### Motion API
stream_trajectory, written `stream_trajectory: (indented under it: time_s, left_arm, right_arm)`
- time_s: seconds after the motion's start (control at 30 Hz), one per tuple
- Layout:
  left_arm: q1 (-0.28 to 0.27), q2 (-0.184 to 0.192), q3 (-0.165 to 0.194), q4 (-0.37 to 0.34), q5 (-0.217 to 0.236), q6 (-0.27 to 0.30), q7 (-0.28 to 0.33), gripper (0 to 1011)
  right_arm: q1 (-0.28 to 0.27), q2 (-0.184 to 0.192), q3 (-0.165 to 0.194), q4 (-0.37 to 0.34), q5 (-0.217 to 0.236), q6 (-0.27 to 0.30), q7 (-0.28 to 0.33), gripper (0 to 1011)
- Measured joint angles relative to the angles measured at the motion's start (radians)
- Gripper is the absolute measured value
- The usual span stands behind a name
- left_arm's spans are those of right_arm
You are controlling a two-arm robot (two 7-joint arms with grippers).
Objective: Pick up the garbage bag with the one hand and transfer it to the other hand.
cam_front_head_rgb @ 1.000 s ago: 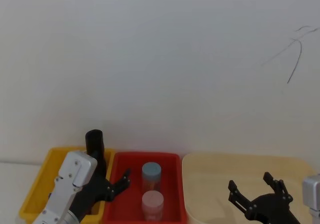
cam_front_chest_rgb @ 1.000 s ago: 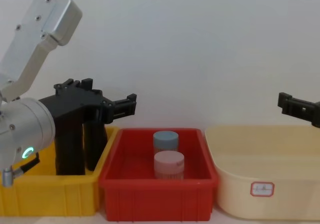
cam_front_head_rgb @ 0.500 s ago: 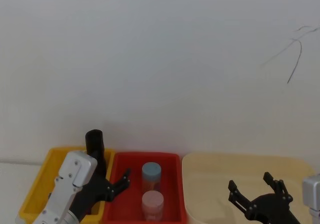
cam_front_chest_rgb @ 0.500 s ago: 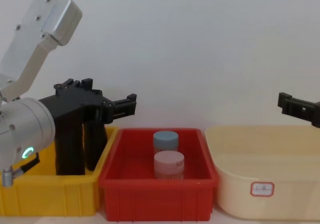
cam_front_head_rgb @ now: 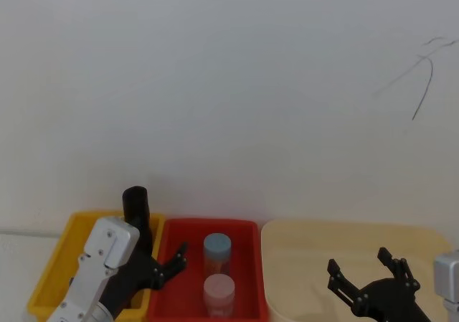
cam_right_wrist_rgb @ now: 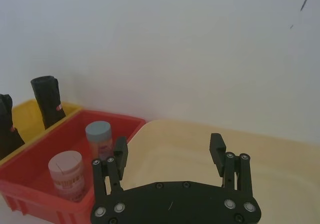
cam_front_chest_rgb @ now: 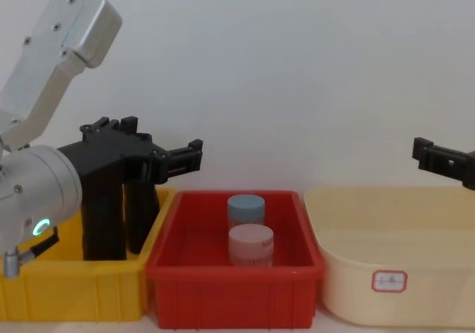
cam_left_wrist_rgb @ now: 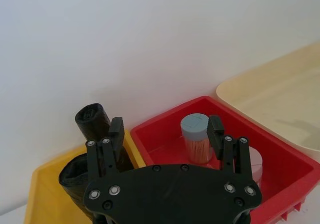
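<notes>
The garbage bag, a black glossy plastic roll of cylinder shape, stands upright at the back of the yellow plastic bin, on the side next to the red plastic bin. A second black roll, almost the same, stands just beside it, nearer to the robot. The left gripper hovers over the border of these two bins, its fingers wide apart and holding nothing.

For a good grasp, I think it should shift toward the yellow bin until the bag alone is between the fingers. Then it should descend and close below the top, without catching the neighbour roll or the bin wall.

The red bin holds two capped jars, a blue-lidded jar behind a pink-lidded jar. The right gripper waits over the cream plastic tub, its fingers apart also.
</notes>
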Motion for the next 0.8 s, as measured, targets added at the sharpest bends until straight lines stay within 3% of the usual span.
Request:
stream_trajectory:
  time_s: [0.8]
  left_arm:
    - [0.003, 0.003, -0.002, -0.003, 0.0, 0.0, -0.004, 1002]
  right_arm:
    - [0.0, 0.0, 0.0, 0.0, 0.0, 0.0, 0.0, 1000]
